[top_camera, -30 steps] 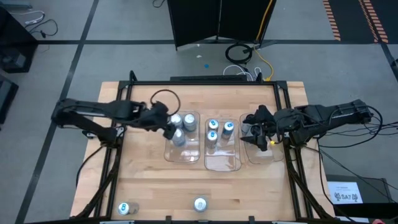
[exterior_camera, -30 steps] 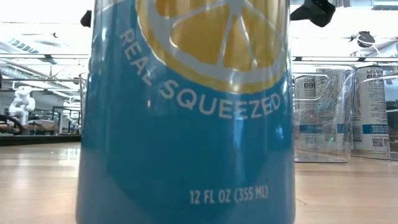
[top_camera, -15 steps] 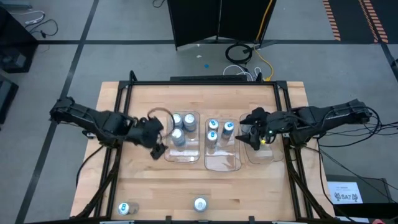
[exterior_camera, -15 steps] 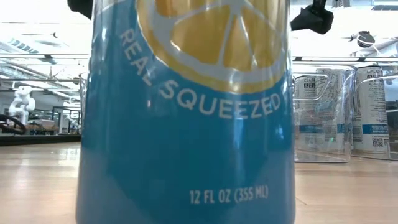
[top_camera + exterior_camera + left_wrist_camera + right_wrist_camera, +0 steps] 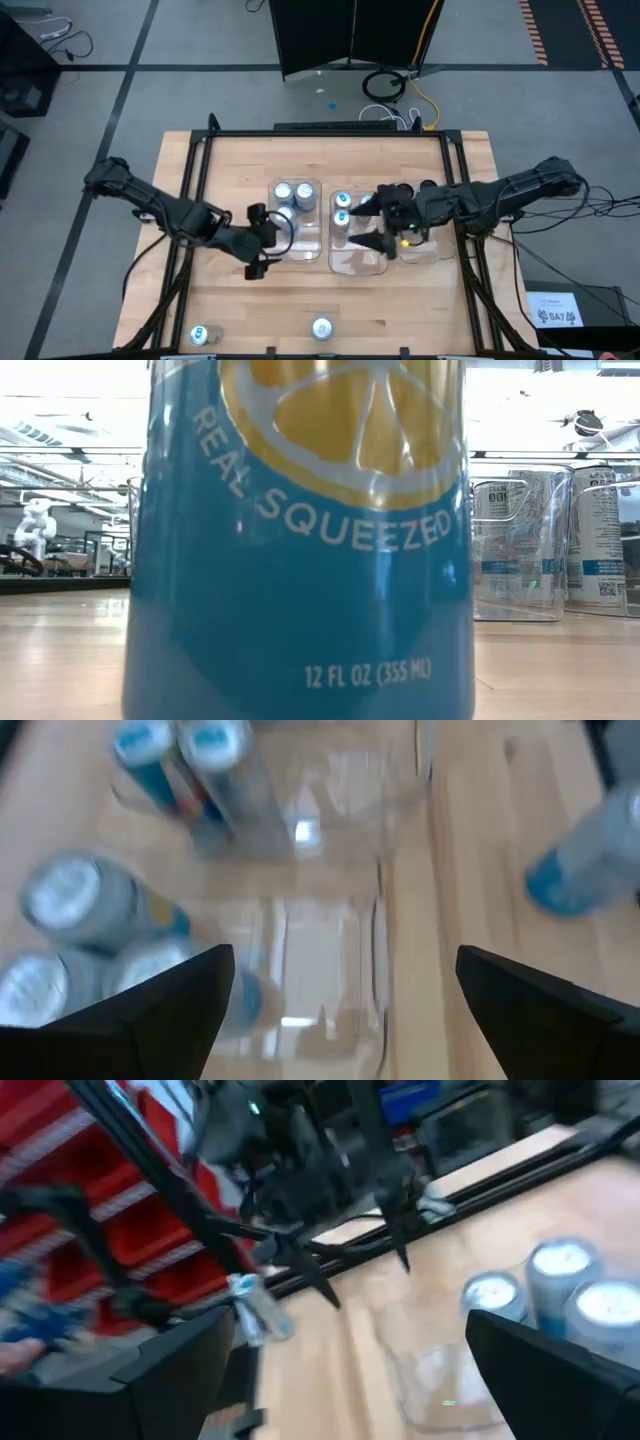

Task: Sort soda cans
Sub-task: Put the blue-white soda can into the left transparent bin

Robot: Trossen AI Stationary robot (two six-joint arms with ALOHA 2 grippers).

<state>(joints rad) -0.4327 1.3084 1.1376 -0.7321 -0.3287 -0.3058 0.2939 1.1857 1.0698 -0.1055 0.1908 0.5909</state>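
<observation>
Several soda cans stand in clear trays. In the high view the left tray (image 5: 296,222) shows three silver-topped cans (image 5: 293,192). The left wrist view shows three there (image 5: 65,898). The middle tray (image 5: 357,262) shows three blue-marked cans (image 5: 342,208). My left gripper (image 5: 262,243) is open at the left tray's near-left corner, and nothing lies between its fingers (image 5: 345,1010). My right gripper (image 5: 372,222) is open over the middle tray and holds nothing (image 5: 350,1370). Two more cans stand at the table's near edge (image 5: 200,334) (image 5: 320,327).
A third clear tray (image 5: 428,245) lies at the right, under my right arm. In the low view a blue can with a lemon picture (image 5: 300,540) stands close and hides most of the table; the trays with cans (image 5: 540,540) show to its right. Bare wood lies between trays and near edge.
My left gripper has drawn back from over the left tray's cans toward the table's near edge. My right gripper has moved from the right tray toward the table's left and now hangs over the middle tray. The cans have kept their places.
</observation>
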